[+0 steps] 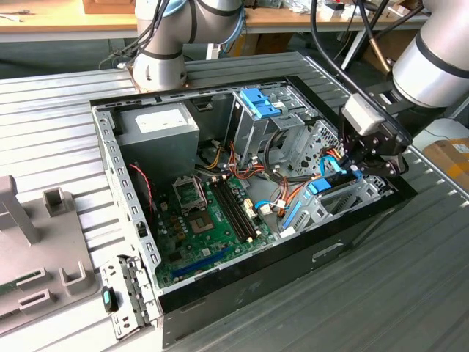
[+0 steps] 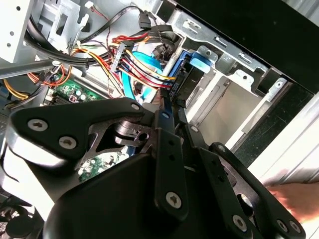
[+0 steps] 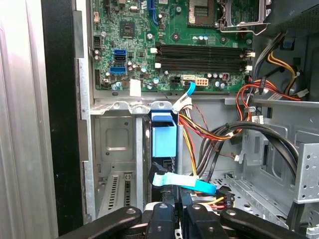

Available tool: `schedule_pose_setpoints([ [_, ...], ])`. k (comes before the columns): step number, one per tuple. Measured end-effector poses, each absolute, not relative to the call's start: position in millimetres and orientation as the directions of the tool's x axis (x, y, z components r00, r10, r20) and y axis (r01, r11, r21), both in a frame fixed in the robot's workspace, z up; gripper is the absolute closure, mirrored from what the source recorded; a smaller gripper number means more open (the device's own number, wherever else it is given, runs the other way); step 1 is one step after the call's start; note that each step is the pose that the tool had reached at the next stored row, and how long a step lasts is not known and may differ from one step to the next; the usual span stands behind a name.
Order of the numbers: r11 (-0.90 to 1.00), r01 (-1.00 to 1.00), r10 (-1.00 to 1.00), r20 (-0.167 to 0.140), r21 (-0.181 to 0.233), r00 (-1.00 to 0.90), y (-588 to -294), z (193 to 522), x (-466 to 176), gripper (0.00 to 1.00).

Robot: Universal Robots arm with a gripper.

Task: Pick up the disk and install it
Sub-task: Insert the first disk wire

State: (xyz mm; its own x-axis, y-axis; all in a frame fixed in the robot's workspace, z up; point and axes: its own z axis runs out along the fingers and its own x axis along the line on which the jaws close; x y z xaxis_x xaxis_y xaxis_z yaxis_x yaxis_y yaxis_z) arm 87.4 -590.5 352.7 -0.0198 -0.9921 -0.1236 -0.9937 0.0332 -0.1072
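Observation:
The disk (image 1: pixel 320 185) stands on edge in the metal drive bay (image 1: pixel 344 202) at the exterior view's right end of the open computer case. Its light blue bracket (image 3: pixel 163 135) points toward the motherboard, and its dark body runs back between the fingers. My gripper (image 1: pixel 352 170) hangs just above that bay, shut on the disk's rear edge. In both wrist views the black fingers (image 3: pixel 164 214) close in on the thin dark plate (image 2: pixel 175 92), whose blue edge (image 2: pixel 185 67) sits against the bay's wall.
Red, yellow and black cables (image 3: pixel 214 132) and a flat blue cable (image 3: pixel 184 183) lie right beside the disk. The green motherboard (image 1: pixel 209 213), a grey power-supply box (image 1: pixel 157 128) and a tall cage with a blue latch (image 1: pixel 258 103) crowd the case. A hand (image 2: pixel 294 196) shows outside the case wall.

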Motion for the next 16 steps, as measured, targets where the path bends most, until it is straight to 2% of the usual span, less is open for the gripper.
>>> schedule_pose_setpoints([
  [16, 0.085, -0.991, -0.99, -0.123, -0.108, -0.071, -590.6, 351.6, 84.4, 0.84],
])
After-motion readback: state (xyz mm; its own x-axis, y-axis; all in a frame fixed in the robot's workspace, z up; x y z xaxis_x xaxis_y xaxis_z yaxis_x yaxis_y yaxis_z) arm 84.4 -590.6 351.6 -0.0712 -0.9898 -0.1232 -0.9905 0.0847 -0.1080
